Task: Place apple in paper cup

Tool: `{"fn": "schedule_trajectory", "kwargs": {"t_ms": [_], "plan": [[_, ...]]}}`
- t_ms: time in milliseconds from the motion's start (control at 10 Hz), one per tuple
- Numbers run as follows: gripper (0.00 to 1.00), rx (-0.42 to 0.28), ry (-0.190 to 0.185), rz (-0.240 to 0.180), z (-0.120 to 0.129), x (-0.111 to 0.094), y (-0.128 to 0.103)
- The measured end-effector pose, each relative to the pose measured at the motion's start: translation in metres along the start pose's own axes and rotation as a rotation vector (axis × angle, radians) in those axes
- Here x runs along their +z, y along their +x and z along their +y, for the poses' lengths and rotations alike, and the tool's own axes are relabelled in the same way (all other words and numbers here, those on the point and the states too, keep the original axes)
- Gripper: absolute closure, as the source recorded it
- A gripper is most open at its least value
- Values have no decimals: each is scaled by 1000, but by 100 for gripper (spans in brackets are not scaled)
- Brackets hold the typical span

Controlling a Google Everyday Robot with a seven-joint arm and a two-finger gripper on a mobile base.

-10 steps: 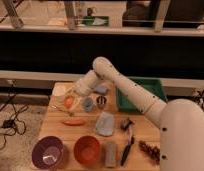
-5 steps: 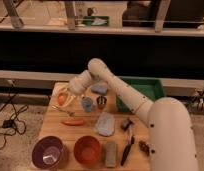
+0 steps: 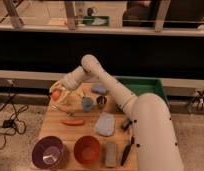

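The gripper (image 3: 59, 92) is at the far left end of the table (image 3: 59, 131), up near the back corner, and its fingers are pinched nearly shut by the apple (image 3: 55, 95) — a small round orange fruit that sits right at the tip of the arm. The paper cup (image 3: 65, 96), pale and see-through looking, is just beside the apple, and the two look like they touch, but it is hard to tell if the apple is over the rim or next to it. The white arm (image 3: 120, 97) bends back from there, up over the middle of the table and down to the big round body on the right. A little way to the right of the gripper stands a blue-grey cup (image 3: 87, 103), and next to it a small dark cup (image 3: 101, 101). In front of the gripper lies a long thin orange piece (image 3: 73, 122). Nearer the front edge sit two bowls — a purple bowl (image 3: 47, 152) on the left and an orange-red bowl (image 3: 87, 149) beside it. A green tray (image 3: 145, 87) is at the back right.
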Motion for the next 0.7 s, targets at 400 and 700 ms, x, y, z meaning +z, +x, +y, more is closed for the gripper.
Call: {"fn": "schedule_trajectory", "kwargs": {"t_ms": [400,700], "plan": [[99,-35,-3,-11,-17,9,2],[99,-48,-5,-7,-27,14,10]]}}
